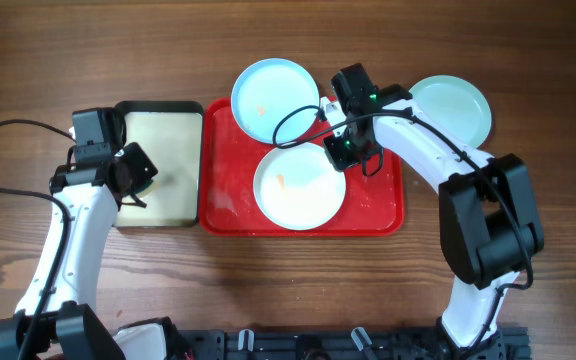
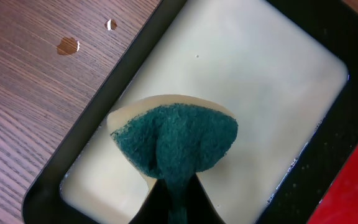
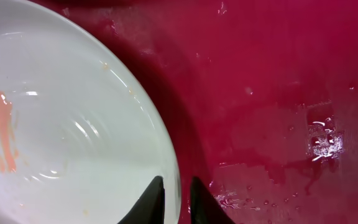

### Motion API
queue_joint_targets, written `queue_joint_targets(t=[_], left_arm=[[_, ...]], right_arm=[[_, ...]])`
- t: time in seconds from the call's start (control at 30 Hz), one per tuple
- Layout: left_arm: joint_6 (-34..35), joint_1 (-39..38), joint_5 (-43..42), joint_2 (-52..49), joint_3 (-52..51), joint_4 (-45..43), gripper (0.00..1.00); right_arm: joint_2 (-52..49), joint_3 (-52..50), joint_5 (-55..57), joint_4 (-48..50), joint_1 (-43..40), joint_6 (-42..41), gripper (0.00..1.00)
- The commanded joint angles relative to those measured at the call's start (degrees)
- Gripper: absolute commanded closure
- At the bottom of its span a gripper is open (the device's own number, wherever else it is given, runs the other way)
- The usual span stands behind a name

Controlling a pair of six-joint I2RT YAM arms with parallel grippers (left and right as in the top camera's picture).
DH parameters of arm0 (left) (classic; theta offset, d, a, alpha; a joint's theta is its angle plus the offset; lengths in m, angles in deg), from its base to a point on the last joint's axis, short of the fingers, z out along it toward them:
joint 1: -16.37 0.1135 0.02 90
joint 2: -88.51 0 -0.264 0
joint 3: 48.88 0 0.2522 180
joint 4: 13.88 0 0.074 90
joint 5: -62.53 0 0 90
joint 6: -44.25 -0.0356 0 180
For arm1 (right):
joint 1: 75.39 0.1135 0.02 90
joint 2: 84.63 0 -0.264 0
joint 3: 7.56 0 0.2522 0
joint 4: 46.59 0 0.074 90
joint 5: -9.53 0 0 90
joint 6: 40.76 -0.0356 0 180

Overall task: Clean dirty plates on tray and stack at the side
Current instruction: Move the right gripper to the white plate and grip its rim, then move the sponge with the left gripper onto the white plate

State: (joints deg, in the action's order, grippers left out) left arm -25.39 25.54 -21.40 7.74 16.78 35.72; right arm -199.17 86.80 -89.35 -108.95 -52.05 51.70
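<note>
Right wrist view: the right gripper (image 3: pixel 176 200) straddles the white plate (image 3: pixel 73 124) rim on the wet red tray (image 3: pixel 278 93), fingers nearly closed. Whether they pinch yet is unclear. A shallow bite could let the plate slip when lifted. The left gripper (image 2: pixel 176 194) clamps a green sponge (image 2: pixel 179 140).

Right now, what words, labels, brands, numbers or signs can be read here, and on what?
None: no readable text shows on the plates, the red tray, the black-rimmed tray, the sponge, the table or the arms in any view.
</note>
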Motion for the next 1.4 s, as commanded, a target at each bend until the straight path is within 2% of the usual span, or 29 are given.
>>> queue_joint_targets(t=[0.0, 0.37, 0.53, 0.77, 0.87, 0.97, 1.17, 1.23, 1.37], left_arm=[[-0.7, 0.3, -0.5, 1.1, -0.3, -0.2, 0.96], [-0.7, 0.3, -0.5, 1.1, -0.3, -0.2, 0.96], [-0.7, 0.3, -0.5, 1.1, -0.3, -0.2, 0.96], [-1.0, 0.3, -0.8, 1.1, -0.3, -0.3, 0.96], [-7.5, 0.3, -7.0, 1.2, -0.3, -0.8, 0.96], [-12.3, 0.3, -12.3, 1.2, -0.3, -1.4, 0.96], [-13.2, 0.2, -13.7, 1.2, -0.3, -2.0, 0.96], [-14.5, -0.5, -15.0, 1.2, -0.2, -2.0, 0.96], [-20.4, -2.4, -14.4, 1.2, -0.2, -2.0, 0.96]], right_arm=[[-1.3, -0.5, 0.3, 0.1, 0.1, -1.2, 0.83], [-3.6, -0.5, 0.3, 1.0, 0.1, -2.6, 0.84], [-3.8, -0.5, 0.3, 1.6, 0.1, -3.0, 0.96], [-3.7, -0.4, -4.9, 0.4, 0.1, -16.0, 0.96], [-3.7, -0.4, -5.8, -1.6, 0.1, -19.4, 0.96], [-3.7, -0.4, -5.8, -1.8, 0.1, -19.4, 0.96], [-3.7, -0.4, -5.7, -1.5, 0.1, -18.5, 0.94], [-3.7, -0.4, -5.7, -1.1, 0.1, -15.3, 0.90], [-3.7, -0.4, -5.7, -0.4, 0.1, -14.4, 0.90]])
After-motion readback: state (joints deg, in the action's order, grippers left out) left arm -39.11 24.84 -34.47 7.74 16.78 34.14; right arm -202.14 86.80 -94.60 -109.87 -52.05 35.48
